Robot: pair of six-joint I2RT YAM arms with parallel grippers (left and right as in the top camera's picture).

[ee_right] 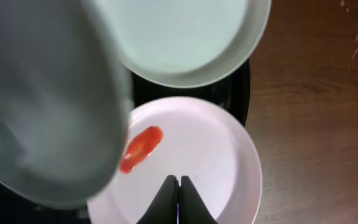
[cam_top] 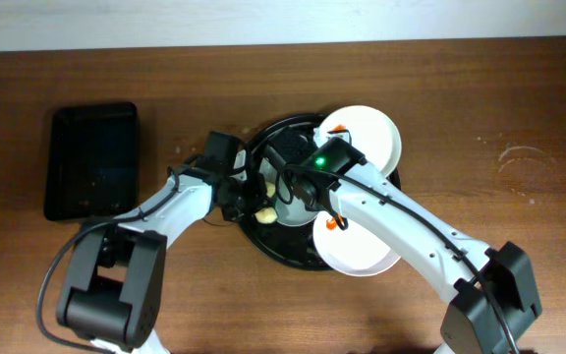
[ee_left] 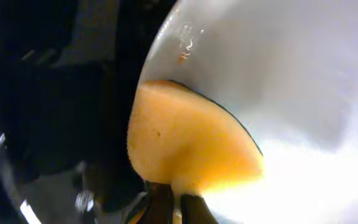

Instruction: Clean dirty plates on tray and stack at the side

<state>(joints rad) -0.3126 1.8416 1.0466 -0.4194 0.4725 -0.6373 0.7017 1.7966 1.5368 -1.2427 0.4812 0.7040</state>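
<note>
- Step in hand: wiping. The left claw [ee_left: 168, 210] is clamped on a yellow sponge [ee_left: 188, 140]. The sponge is pressed against the white face of the third plate [ee_left: 291, 74], over the left half of the tray [cam_top: 281, 252].
- The right claw [ee_right: 179, 194] has its fingers together above the near plate [ee_right: 207, 143]. Nothing shows between them.
- Location of the dirty plates [cam_top: 362, 258]: all three are at the tray, which sits mid-worktop [cam_top: 519, 98]. The far plate [cam_top: 369, 138] overhangs the tray's far right rim. The near plate overhangs its near right rim and carries an orange smear [ee_right: 140, 148].
- Progress, as judged: one plate is under treatment and none is stacked at the side yet.
- Next move calls for sweeping the sponge across the face until it is clear, then transferring that plate off the tray to bare worktop. A shallow glazed plate is likely to slip, so the rim grip must be firm.
- Hidden: in the overhead view both arms cover the third plate and both claws.
- Undetermined: whether the third plate lies flat, stands tilted, or is propped by the right claw. In the right wrist view it is only a blurred white mass at the left.
- The left wrist view is dark on its left side. A small mark near the plate rim is too small to identify.
- A small rectangular tray [cam_top: 91, 162] lies toward the worktop's left edge. Its contents cannot be made out.
</note>
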